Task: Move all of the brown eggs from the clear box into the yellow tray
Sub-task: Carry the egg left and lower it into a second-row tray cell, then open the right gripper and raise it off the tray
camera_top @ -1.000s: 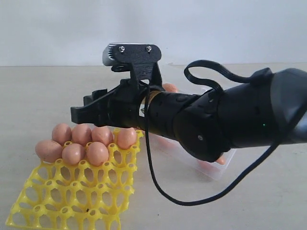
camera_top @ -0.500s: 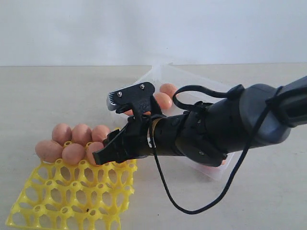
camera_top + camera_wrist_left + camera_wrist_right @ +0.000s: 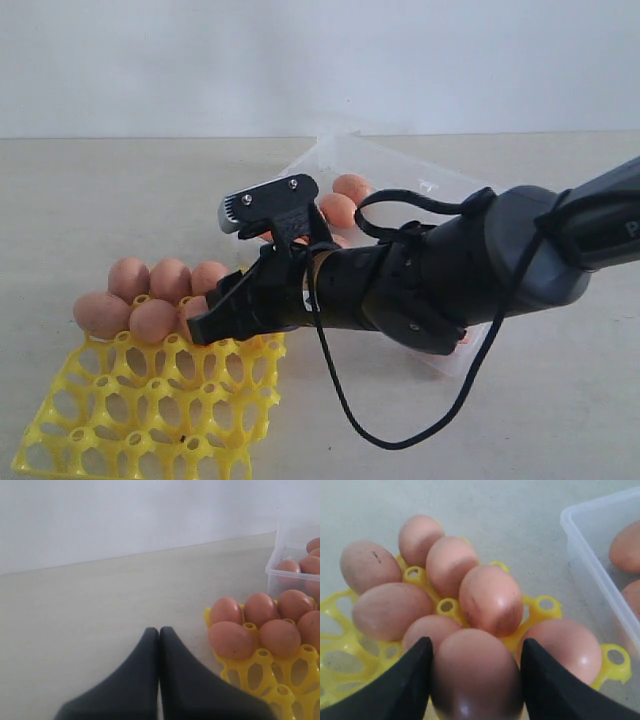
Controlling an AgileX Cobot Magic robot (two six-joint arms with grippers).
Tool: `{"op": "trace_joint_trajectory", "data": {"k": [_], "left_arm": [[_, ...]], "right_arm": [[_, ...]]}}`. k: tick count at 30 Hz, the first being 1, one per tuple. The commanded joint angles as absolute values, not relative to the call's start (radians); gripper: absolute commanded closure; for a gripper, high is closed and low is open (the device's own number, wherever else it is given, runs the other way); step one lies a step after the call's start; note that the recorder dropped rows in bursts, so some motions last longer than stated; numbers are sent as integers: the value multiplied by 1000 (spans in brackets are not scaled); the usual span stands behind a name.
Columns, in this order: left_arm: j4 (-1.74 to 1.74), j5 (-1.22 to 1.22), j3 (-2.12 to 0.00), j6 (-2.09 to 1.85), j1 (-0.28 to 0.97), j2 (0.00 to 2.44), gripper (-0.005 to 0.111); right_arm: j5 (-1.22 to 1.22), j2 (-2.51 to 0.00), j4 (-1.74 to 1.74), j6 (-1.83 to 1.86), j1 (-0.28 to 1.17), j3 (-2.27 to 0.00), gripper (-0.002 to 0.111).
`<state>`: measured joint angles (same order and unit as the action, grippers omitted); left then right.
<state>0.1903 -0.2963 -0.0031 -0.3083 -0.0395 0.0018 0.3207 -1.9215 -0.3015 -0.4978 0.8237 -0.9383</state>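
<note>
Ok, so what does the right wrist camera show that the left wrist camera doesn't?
Only the right wrist view: the right gripper closed around one held egg, close to the eggs seated in the tray.
Only the left wrist view: the left gripper, fingers pressed together and holding nothing, over a broad stretch of bare table, with the pale wall behind.
Both: the yellow tray with brown eggs filling one end, and a corner of the clear box with more eggs inside.
</note>
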Motion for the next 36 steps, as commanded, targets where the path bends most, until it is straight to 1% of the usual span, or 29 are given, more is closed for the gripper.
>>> {"op": "trace_joint_trajectory", "data": {"k": [1, 7, 9, 10, 12, 13, 16, 19, 21, 30, 36], "left_arm": [[190, -288, 0, -313, -33, 0, 111], [190, -288, 0, -313, -33, 0, 111], [190, -288, 0, -313, -33, 0, 111], [190, -288, 0, -313, -33, 0, 111], [190, -288, 0, -313, -33, 0, 111], [190, -288, 0, -313, -33, 0, 111], [190, -288, 0, -313, -33, 0, 111], [190, -288, 0, -313, -33, 0, 111], [190, -288, 0, -313, -33, 0, 111], [190, -288, 0, -313, -33, 0, 111], [190, -288, 0, -313, -33, 0, 111]], "right_arm": [[341, -1937, -297, -500, 819, -942, 109], [351, -1937, -297, -500, 819, -942, 109], [350, -1937, -297, -500, 819, -942, 106], [350, -1937, -297, -500, 819, -942, 102], [350, -1937, -297, -500, 819, -942, 90], [350, -1937, -297, -500, 819, -942, 80], [350, -1937, -297, -500, 819, -942, 59], [350, -1937, -297, -500, 819, -942, 49], [350, -1937, -297, -510, 819, -942, 46], [370, -1923, -297, -563, 819, -942, 46], [370, -1787, -297, -577, 819, -942, 46]]}}
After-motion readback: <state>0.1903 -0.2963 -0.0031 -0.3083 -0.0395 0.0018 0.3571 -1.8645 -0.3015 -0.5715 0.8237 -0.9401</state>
